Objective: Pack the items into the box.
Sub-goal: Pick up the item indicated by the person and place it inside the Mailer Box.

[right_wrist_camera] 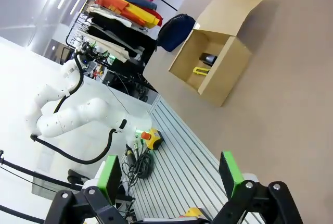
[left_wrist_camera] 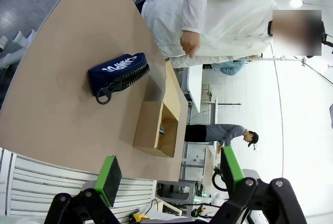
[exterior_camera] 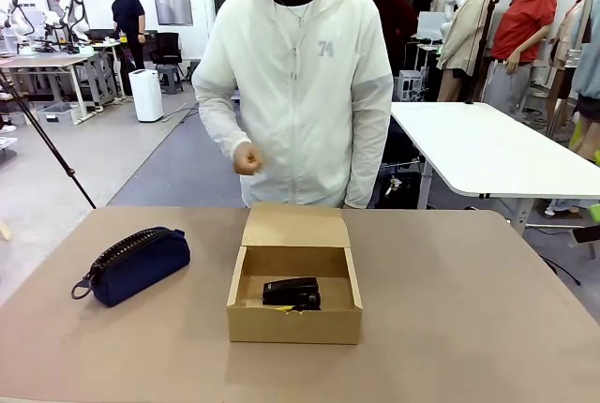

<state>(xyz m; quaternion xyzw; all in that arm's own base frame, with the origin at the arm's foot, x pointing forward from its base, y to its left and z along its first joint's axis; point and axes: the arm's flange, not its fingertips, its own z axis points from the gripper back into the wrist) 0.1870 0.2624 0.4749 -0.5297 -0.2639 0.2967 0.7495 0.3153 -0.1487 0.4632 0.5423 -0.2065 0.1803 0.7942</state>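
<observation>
Our pincers are both spread wide with nothing in them: the left gripper hangs over the near table edge, and the right gripper hovers off its own side. By our count that's two of three done. The black stapler and the yellow utility knife lie inside the box, flap open. The navy pouch sits left of the box, apart from it, not packed yet. We'd say what's left is pouch in, maybe flap down.
</observation>
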